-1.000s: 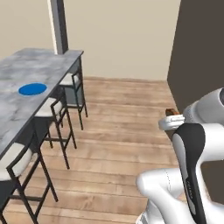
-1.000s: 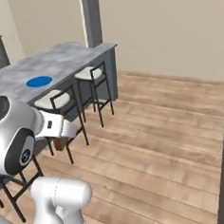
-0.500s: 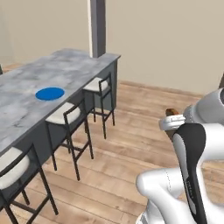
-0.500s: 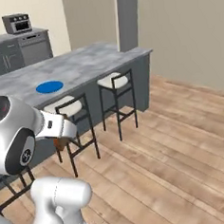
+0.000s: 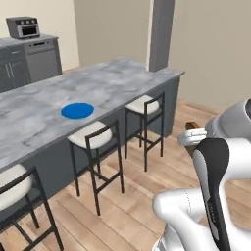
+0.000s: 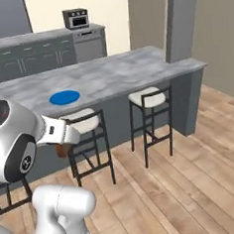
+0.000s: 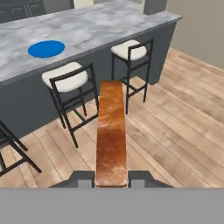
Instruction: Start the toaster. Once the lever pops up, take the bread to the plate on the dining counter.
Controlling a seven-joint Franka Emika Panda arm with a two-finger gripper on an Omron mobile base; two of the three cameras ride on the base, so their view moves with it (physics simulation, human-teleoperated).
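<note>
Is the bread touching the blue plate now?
Apart. In the hand view the bread sits in the claw over the floor, while the plate lies on the dining counter.

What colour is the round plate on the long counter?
Bright blue. The plate lies on the grey-veined marble dining counter; the hand view shows it best.

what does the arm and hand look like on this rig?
Glossy white rounded arm links with a black band along the forearm and a dark grey round joint cap. The hand ends in two small dark grey fingertips. No cables visible.
</note>
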